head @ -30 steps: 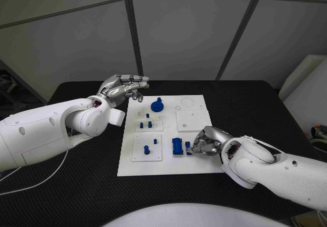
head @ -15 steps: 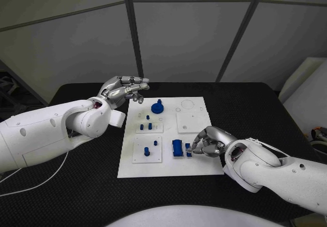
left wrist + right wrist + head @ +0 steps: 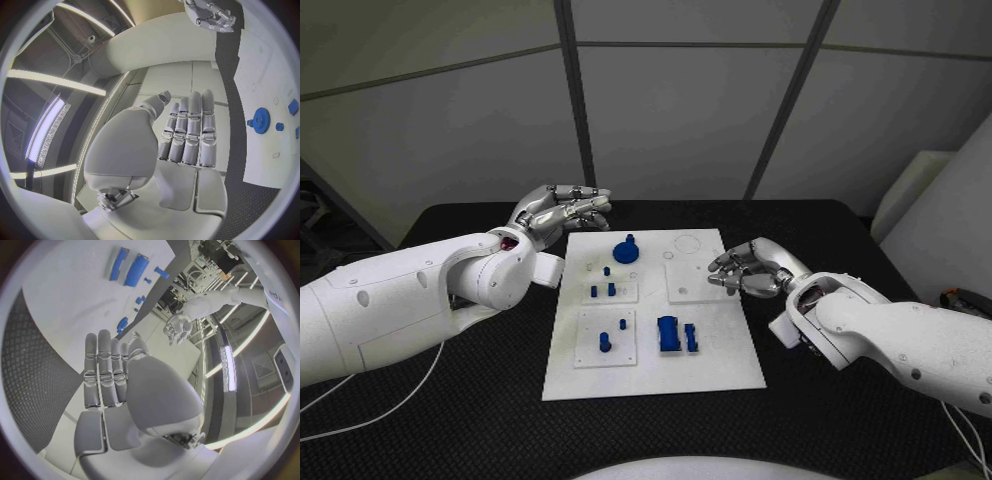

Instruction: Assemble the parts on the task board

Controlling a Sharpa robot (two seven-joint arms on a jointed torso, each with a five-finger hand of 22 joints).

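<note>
Left silver hand [image 3: 564,208] hovered empty, fingers loosely extended, beyond the white rectangular task board [image 3: 718,345] | right silver hand [image 3: 747,270] empty, fingers partly curled, above the board's edge | blue plastic block [image 3: 671,333] lay nearer the robot than right hand, apparently awaiting pickup.

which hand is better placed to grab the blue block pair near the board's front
Right, probably: the right hand hangs empty over the task board, closer to the blue blocks; the left hand hovers beyond the board's far corner.
</note>
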